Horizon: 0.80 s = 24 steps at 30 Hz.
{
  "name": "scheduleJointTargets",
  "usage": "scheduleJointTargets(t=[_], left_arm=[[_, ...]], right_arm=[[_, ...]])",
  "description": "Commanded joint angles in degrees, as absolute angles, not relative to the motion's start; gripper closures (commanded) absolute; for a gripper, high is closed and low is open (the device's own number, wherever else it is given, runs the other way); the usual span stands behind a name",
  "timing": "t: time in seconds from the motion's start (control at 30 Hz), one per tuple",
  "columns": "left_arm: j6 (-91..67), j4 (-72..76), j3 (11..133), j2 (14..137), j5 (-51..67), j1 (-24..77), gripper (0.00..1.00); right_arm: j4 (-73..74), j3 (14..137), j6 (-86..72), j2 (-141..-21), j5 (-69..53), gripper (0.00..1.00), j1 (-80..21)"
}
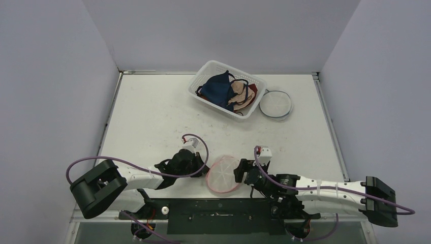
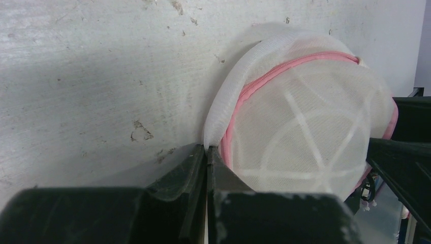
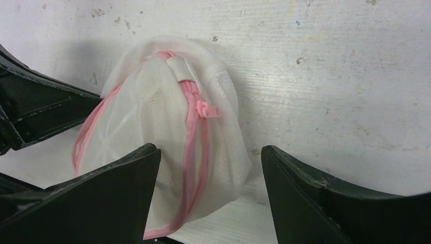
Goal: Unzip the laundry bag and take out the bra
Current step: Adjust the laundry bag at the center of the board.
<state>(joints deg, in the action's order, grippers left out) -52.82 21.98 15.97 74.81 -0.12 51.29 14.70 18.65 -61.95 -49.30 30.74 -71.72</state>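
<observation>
The laundry bag (image 1: 223,174), a round white mesh pouch with a pink zipper, lies at the near edge of the table between both grippers. My left gripper (image 2: 207,148) is shut on the bag's white mesh rim (image 2: 223,117) at its left side. My right gripper (image 3: 208,152) is open, its two fingers standing either side of the bag's (image 3: 167,132) right end without pinching it. The pink zipper pull (image 3: 208,110) sits on the seam just ahead of the right fingers, and the zipper looks closed there. The bra is hidden; nothing shows through the mesh.
A white perforated basket (image 1: 213,65) holding navy, beige and red garments stands at the back centre. Beside it on the right lies a second round mesh bag (image 1: 276,103) with a dark rim. Grey walls enclose the table on three sides.
</observation>
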Motion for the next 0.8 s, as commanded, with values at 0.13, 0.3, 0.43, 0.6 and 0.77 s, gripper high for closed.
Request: scheduleJointTargets(t=[0.13, 0.3, 0.43, 0.6, 0.77], left_arm=[[-54.9, 26.1, 15.3, 73.8, 1.3, 51.6, 1.00], [-54.9, 25.9, 15.8, 73.7, 1.2, 51.7, 1.00], [-55.1, 26.0, 16.1, 73.6, 1.3, 51.6, 1.00], [-55.4, 26.1, 15.9, 73.4, 1.2, 51.7, 1.00], [-56.1, 27.1, 15.6, 74.1, 1.5, 51.7, 1.00]], right_arm=[[18.9, 25.0, -57.1, -48.6, 30.0, 0.24, -73.4], [26.3, 29.6, -54.8, -48.4, 29.2, 0.23, -73.5], [31.9, 32.6, -53.6, -48.7, 30.3, 0.22, -73.7], [37.2, 35.6, -54.3, -49.1, 33.6, 0.24, -73.9], [24.0, 29.9, -54.0, -40.4, 30.8, 0.47, -74.2]])
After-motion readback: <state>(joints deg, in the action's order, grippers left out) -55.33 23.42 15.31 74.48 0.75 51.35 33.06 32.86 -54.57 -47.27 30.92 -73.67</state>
